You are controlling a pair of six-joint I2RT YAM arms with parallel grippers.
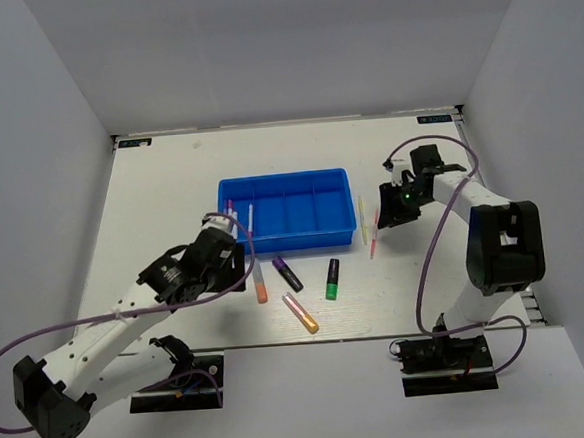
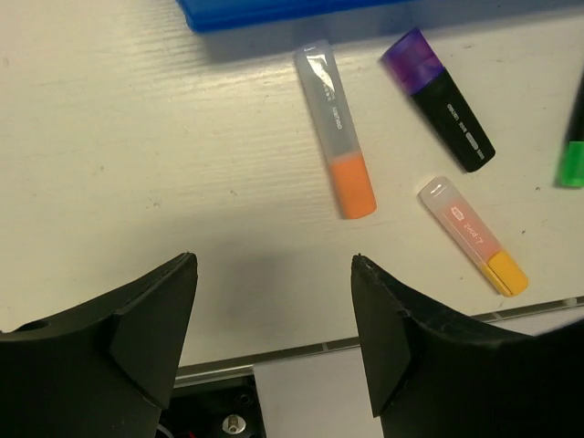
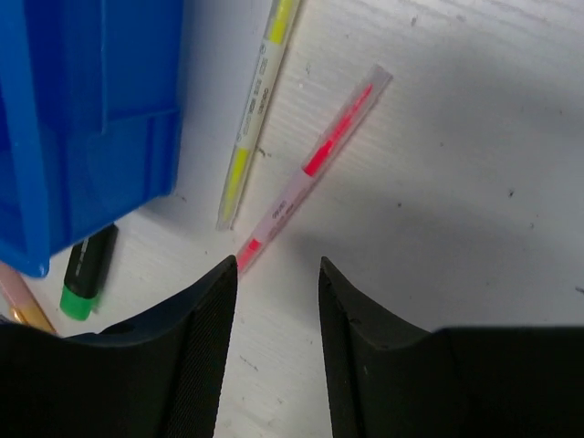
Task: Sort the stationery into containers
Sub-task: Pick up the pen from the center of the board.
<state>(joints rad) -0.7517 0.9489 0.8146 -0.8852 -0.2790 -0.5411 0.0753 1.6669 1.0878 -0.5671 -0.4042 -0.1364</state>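
The blue tray (image 1: 285, 184) sits mid-table. A purple pen (image 1: 229, 207) and a white pen (image 1: 250, 225) lie at its left end. In front of it lie the orange highlighter (image 1: 260, 281) (image 2: 336, 132), the purple/black one (image 1: 287, 273) (image 2: 438, 99), the green/black one (image 1: 332, 278) (image 2: 573, 155) and the pink/orange one (image 1: 301, 314) (image 2: 473, 235). The yellow pen (image 1: 361, 219) (image 3: 255, 109) and the pink pen (image 1: 374, 231) (image 3: 310, 173) lie right of the tray. My left gripper (image 1: 236, 248) (image 2: 274, 260) is open and empty above the table near the orange highlighter. My right gripper (image 1: 388, 217) (image 3: 276, 265) is closing and empty just over the pink pen's near end.
The tray's corner (image 3: 82, 119) stands close to the left of the yellow pen. The table's front edge (image 2: 301, 351) runs just below the left fingers. White walls enclose the table at the back and both sides.
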